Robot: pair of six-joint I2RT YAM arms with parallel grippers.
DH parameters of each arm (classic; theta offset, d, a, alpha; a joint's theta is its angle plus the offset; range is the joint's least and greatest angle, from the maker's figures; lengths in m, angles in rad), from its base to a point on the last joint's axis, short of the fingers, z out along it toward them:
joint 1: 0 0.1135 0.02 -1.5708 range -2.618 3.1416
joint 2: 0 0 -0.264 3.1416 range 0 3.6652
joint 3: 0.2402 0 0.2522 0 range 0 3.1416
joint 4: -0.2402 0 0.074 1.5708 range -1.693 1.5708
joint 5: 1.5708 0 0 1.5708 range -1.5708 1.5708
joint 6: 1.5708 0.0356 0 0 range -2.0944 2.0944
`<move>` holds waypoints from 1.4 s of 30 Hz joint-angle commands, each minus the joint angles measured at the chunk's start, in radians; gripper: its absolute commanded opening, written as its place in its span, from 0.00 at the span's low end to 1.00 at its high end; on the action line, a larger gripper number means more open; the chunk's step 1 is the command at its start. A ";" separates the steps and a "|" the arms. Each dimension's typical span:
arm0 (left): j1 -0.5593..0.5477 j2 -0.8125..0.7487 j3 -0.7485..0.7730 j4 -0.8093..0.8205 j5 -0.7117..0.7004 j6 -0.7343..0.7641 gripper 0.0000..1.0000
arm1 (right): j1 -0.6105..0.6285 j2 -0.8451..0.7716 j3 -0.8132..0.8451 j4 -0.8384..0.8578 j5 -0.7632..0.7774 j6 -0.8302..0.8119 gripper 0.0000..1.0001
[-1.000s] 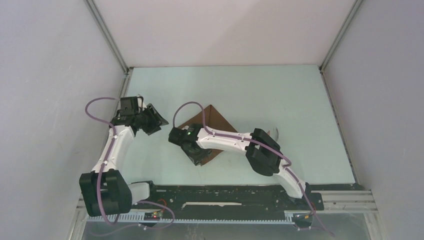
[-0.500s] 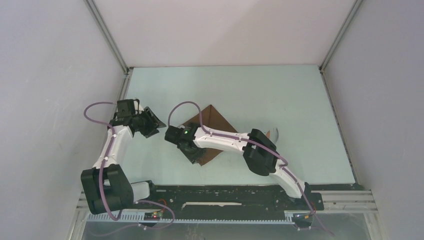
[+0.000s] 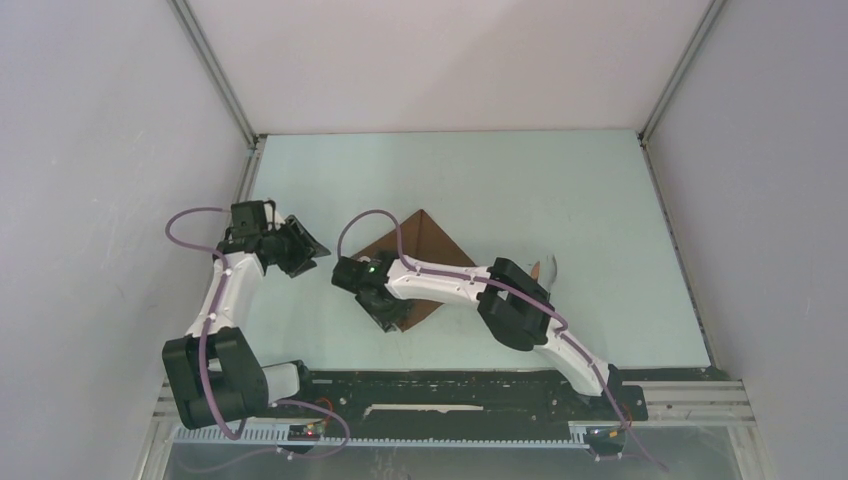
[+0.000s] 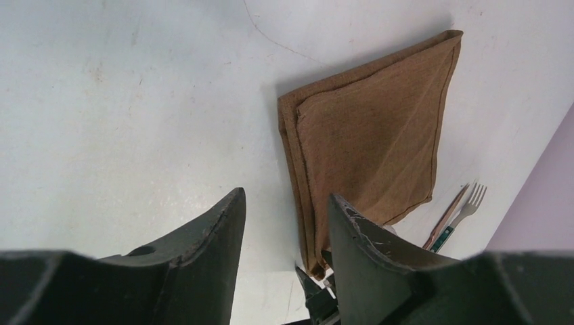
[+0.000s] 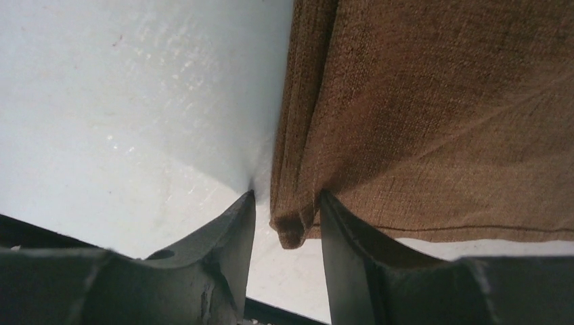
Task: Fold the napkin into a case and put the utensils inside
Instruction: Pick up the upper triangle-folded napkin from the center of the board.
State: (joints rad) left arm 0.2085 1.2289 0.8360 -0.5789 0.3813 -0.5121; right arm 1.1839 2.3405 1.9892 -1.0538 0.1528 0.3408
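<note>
The brown napkin [image 3: 425, 250] lies folded into a layered square on the table, and its stacked edges show in the left wrist view [image 4: 372, 142]. My right gripper [image 3: 388, 312] is open and low at the napkin's near corner [image 5: 292, 230], which sits between the fingers [image 5: 240, 223] with a gap to the left one. My left gripper [image 3: 308, 248] hangs open and empty to the left of the cloth [image 4: 284, 210]. The utensils [image 3: 546, 267], a fork [image 4: 472, 198] and a wooden-handled knife [image 4: 448, 213], lie past the napkin's right side, partly hidden by the right arm.
The grey left wall [image 3: 120, 200] stands close to the left arm. A black rail [image 3: 450, 385] runs along the table's near edge. The right arm's forearm [image 3: 450, 282] crosses over the napkin.
The left gripper has barely moved. The right gripper has shifted a little left along the napkin's near corner. The napkin has not visibly moved.
</note>
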 commanded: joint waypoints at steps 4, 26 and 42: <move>0.014 -0.004 -0.017 0.025 0.034 0.030 0.55 | -0.013 -0.008 -0.167 0.169 0.014 -0.024 0.44; -0.039 0.146 -0.423 0.671 0.252 -0.459 0.92 | -0.123 -0.335 -0.393 0.399 -0.263 -0.014 0.00; -0.107 0.361 -0.415 0.899 0.226 -0.548 0.70 | -0.177 -0.412 -0.466 0.451 -0.315 -0.009 0.00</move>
State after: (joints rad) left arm 0.1158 1.5200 0.4221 0.2802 0.6682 -1.0492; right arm 1.0138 2.0022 1.5307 -0.6312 -0.1490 0.3241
